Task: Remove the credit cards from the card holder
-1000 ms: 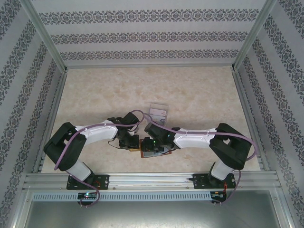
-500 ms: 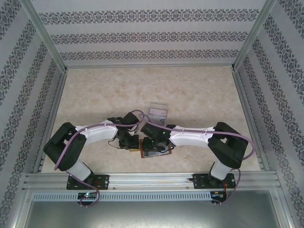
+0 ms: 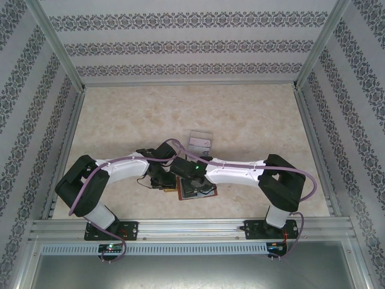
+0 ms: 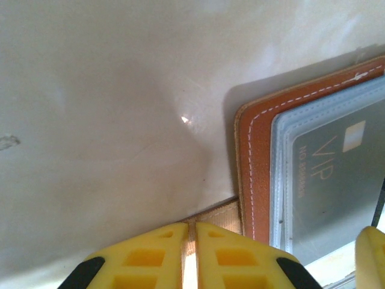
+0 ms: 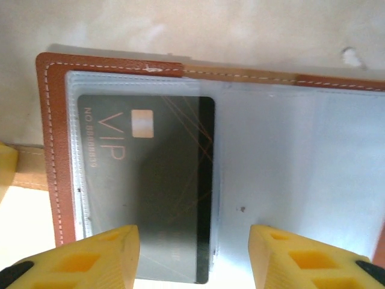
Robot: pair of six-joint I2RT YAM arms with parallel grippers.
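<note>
Now the right gripper (image 5: 192, 247) has spread its yellow jaws wider, empty, astride the dark grey VIP card (image 5: 150, 180) sleeved in the open reddish-brown leather card holder (image 5: 51, 150) midway along the beige worktop's (image 3: 180, 108) near edge; the left gripper (image 4: 189, 232) stays pinched on its tan side tab (image 4: 213, 215). Extraction looks imminent.

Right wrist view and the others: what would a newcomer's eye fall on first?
First, the brown card holder lying open on the pale table, with a grey card marked VIP inside its clear sleeve. Next, the bright yellow fingers: the right hand stands open over the card, while the left hand is shut on the holder's tan side tab.
</note>
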